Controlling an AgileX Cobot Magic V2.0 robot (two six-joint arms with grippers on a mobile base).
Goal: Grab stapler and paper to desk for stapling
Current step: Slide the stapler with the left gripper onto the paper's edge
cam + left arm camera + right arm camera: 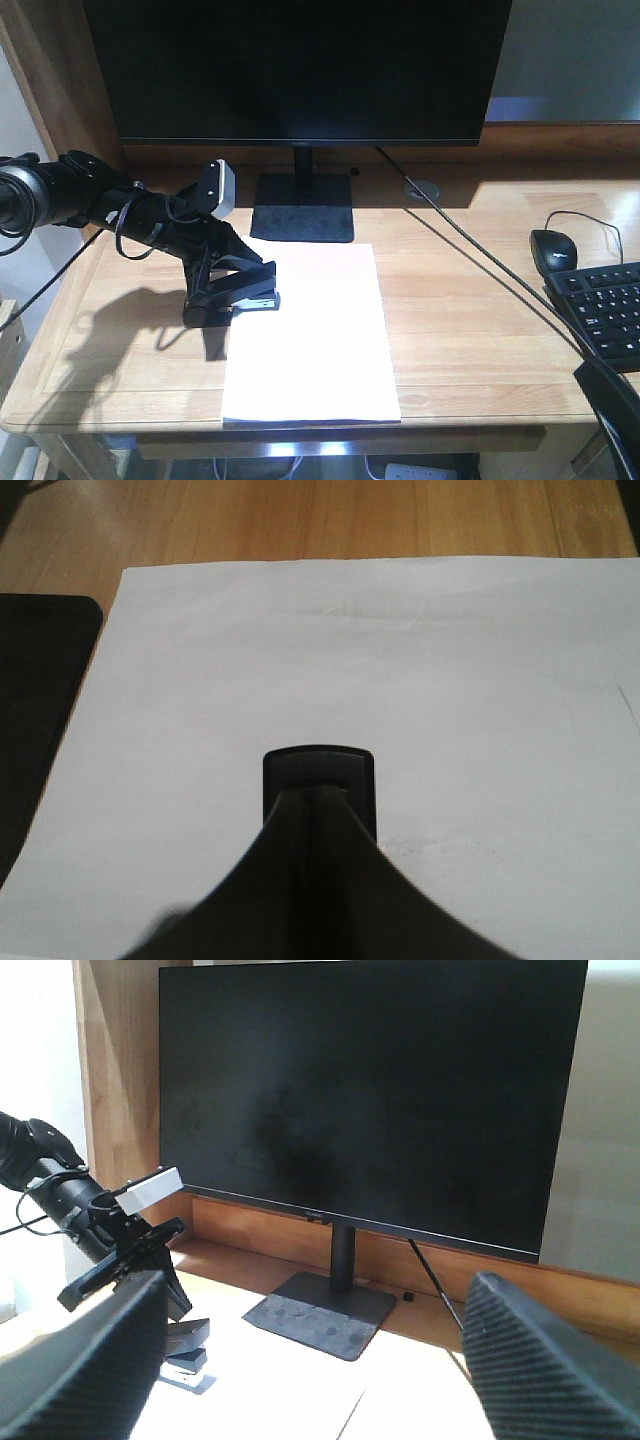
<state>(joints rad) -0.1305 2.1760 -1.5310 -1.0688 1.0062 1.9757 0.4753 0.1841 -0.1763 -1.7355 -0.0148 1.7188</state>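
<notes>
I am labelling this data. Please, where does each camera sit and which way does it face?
Front view: above the desk front edge, facing the monitor; shows left hand on the stapler.
Left wrist: looks down along the stapler onto the paper.
Right wrist: faces the monitor between open right hand fingers.
Front and right wrist views share the monitor and stapler.

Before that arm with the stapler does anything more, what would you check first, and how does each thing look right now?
1. Paper lies flat on the desk: ok.
2. Stapler sits at the paper's left edge: ok.
3. Left gripper is closed on the stapler: ok, it appears clamped between the fingers.
4. Paper's edge sits inside the stapler's mouth: cannot tell, the arm hides it.
5. Right gripper is open and away from the paper: ok.
6. Monitor stand is apart from the stapler: ok.
</notes>
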